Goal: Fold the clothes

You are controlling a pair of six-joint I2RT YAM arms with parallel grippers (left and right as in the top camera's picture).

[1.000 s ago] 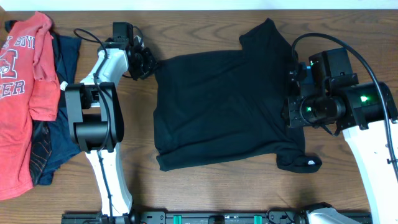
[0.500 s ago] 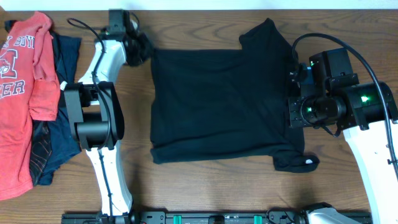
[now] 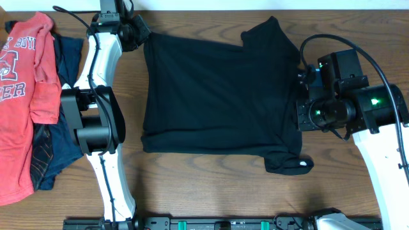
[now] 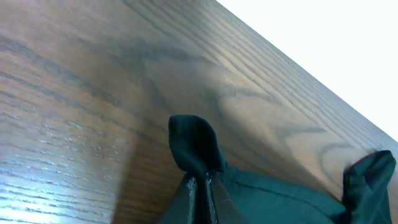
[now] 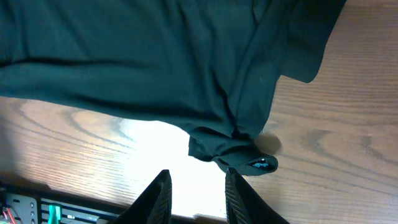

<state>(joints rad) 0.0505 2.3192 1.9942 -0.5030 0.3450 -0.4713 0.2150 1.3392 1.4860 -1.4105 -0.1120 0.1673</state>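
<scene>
left fingers point(image 4: 185, 202) pinch black shirt point(image 3: 217, 96) corner | right fingers point(image 5: 159, 196) parted over table point(image 5: 329, 155)

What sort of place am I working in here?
Probably a robot test bench rather than a home: a wood-grain table, two white arms on a rail at its near edge, and a black shirt spread beside a pile of other clothes.
</scene>
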